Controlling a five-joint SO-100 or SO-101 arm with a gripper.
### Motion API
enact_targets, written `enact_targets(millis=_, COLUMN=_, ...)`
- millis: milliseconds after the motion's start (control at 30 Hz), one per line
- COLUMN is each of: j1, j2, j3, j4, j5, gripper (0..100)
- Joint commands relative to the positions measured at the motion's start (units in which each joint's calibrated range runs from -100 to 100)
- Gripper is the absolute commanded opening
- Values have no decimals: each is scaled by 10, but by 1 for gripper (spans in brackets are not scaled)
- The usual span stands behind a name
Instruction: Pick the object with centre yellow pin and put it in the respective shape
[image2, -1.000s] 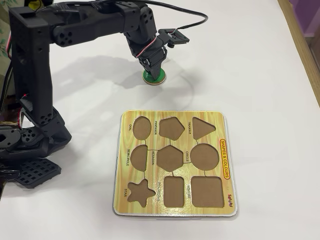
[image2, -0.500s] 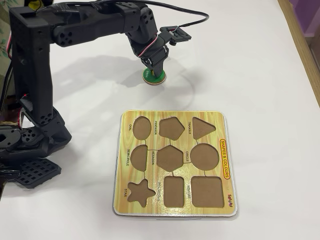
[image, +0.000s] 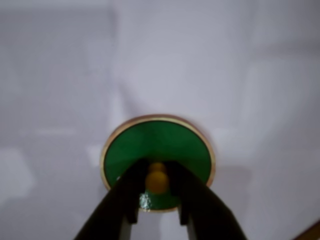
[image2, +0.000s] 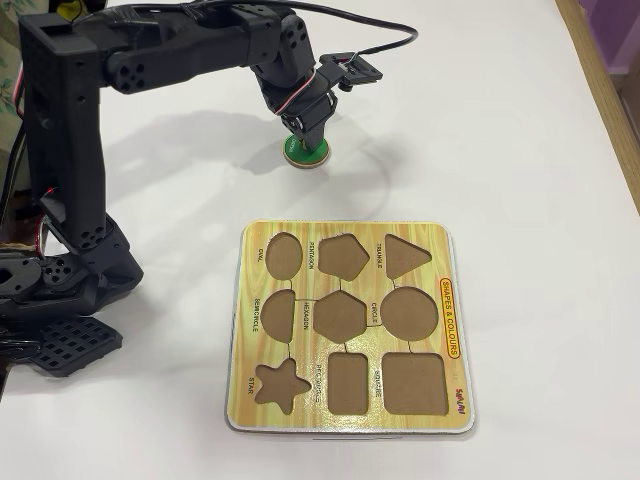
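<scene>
Tabletop (image2: 520, 150): white, carrying all items. Arm (image2: 90, 150): black, at left in the overhead view, reaching toward the top centre. Puzzle board (image2: 440, 245): yellow wood-grain, lower centre, every cut-out unfilled; circle cut-out (image2: 408, 313) on its right side. Green disc (image: 160, 142): flat on the tabletop, well apart from the board. End effector (image: 157, 187): fingers closed in on the disc's yellow knob (image: 157, 181), pinching it.
</scene>
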Motion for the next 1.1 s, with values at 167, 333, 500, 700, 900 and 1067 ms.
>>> enact_targets(millis=167, j1=48, j2=-76, j3=-4, j4=3, j5=-1, gripper=2)
enact_targets(millis=333, j1=111, j2=-114, j3=-10, j4=42, j5=0, gripper=2)
enact_targets(millis=500, j1=176, j2=-144, j3=-13, j4=120, j5=4, gripper=2)
enact_targets(millis=700, j1=251, j2=-170, j3=-14, j4=140, j5=93, gripper=2)
enact_targets(millis=900, j1=312, j2=-170, j3=-14, j4=140, j5=188, gripper=2)
enact_targets(millis=1067, j1=356, j2=-168, j3=-14, j4=135, j5=279, gripper=2)
